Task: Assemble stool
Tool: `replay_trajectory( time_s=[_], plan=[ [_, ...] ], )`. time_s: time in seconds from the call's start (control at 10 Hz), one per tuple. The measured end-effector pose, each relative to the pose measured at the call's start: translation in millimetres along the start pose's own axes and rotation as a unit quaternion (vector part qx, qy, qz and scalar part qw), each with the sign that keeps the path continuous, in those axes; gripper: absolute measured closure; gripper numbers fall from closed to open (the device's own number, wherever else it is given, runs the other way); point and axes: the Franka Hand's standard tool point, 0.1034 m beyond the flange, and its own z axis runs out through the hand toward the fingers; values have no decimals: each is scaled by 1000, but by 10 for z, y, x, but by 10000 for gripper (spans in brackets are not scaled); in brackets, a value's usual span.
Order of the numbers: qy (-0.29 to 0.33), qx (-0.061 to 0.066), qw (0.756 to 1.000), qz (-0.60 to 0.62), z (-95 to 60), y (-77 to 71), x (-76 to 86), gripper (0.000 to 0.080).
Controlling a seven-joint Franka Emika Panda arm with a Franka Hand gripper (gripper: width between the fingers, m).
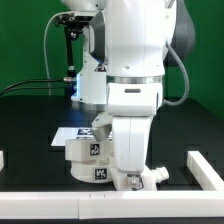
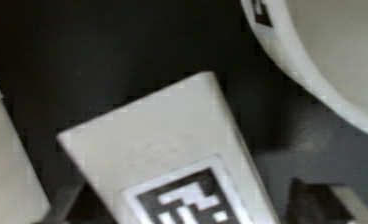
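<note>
The gripper (image 2: 184, 205) straddles a tagged white stool leg (image 2: 163, 150) lying on the black bench (image 1: 30, 120), near the round seat (image 1: 85, 155) on the exterior view's left. The gripper does not grip the leg yet.

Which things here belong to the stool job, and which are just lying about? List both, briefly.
For the job: round seat; leg, close under the wrist camera.
Just lying about: marker board; white rail at the exterior view's right; black table.
</note>
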Motion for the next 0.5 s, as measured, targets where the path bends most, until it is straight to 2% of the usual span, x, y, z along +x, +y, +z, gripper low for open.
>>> replay_trajectory(
  time_s=[0.1, 0.2, 0.4, 0.5],
  plan=[
    [-1, -1, 1000, -2, -17, 6, 20, 463],
    [-4, -1, 1000, -11, -95, 12, 114, 468],
    [-11, -8, 999, -48, -390, -6, 260, 468],
    [-16, -5, 998, -56, -577, -69, 323, 468]
  ],
)
